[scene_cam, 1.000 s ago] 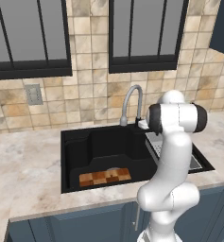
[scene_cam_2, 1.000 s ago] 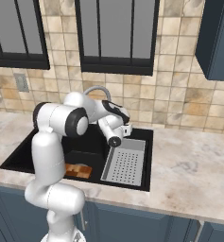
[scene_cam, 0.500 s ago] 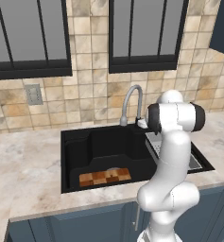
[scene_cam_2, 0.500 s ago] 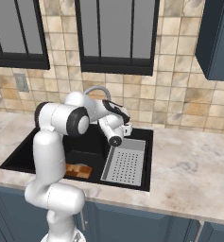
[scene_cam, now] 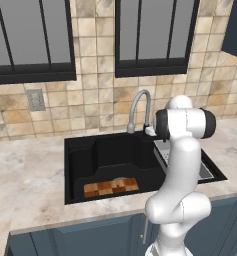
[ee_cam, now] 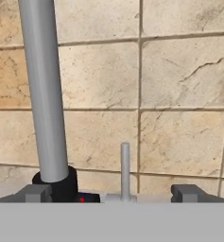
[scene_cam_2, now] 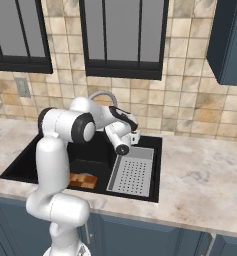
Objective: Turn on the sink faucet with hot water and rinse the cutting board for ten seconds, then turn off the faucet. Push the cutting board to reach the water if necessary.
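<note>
The sink faucet [scene_cam: 140, 107] stands at the back edge of the sink [scene_cam: 80, 160], its silver-grey spout arching high and forward over the black basin. No stream falls from the spout. The white arm reaches across from the front of the counter [scene_cam: 25, 185] and holds the hand [scene_cam_2: 132, 136] just to the right of the faucet's base, close to the tiled wall behind it.

Looking along the hand, the faucet's upright pipe [ee_cam: 45, 94] rises at one side out of its dark base [ee_cam: 59, 184], and the thin lever handle [ee_cam: 125, 170] stands straight up beside that base, between the two fingertips [ee_cam: 186, 193]. The fingertips sit wide apart, one on each side of the lever and neither touching it, so the hand is spread and clamped on nothing.

The cutting board [scene_cam: 111, 186] lies flat on the bottom of the sink, near the front wall of the basin and well forward of the faucet, with its tan and brown checks showing. It is not under the spout's mouth. A grey perforated drainer tray [scene_cam_2: 132, 171] lies in the right part of the sink, to the right of the faucet and below the hand.
</note>
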Available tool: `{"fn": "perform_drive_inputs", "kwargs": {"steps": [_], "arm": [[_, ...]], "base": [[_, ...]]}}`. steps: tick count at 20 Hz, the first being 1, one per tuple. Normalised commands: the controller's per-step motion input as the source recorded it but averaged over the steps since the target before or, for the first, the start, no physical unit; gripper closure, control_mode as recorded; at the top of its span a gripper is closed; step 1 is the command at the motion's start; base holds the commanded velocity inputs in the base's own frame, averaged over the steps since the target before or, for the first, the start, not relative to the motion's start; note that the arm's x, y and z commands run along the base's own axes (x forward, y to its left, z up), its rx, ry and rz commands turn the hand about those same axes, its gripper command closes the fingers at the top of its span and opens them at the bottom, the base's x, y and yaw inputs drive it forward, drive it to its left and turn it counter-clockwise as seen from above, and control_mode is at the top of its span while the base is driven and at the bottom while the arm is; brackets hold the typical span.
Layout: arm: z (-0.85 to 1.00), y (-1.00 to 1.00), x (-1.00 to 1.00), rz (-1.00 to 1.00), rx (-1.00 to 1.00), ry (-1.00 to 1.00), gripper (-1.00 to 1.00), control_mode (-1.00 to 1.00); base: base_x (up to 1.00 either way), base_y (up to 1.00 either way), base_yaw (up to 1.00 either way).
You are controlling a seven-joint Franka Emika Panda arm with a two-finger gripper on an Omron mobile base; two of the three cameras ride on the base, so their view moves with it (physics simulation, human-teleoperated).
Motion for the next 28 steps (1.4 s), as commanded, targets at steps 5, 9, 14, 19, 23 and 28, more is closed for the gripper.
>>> {"fn": "perform_drive_inputs", "kwargs": {"steps": [5,9,14,19,23,28], "arm": [[0.00,-0.03,0.16,0.00,0.01,0.00,-1.00,-1.00],[0.00,-0.06,0.09,-0.01,0.01,0.00,-1.00,-1.00],[0.00,-0.09,0.03,-0.01,0.01,0.00,-1.00,-1.00],[0.00,-0.05,0.00,0.00,0.01,0.00,-1.00,-1.00],[0.00,-0.03,0.06,-0.02,0.01,0.00,-1.00,-1.00],[0.00,-0.04,0.09,-0.01,0.00,0.00,-1.00,-1.00]], "base": [[0.00,0.00,0.00],[0.00,0.00,0.00],[0.00,0.00,0.00],[0.00,0.00,0.00],[0.00,0.00,0.00],[0.00,0.00,0.00]]}}
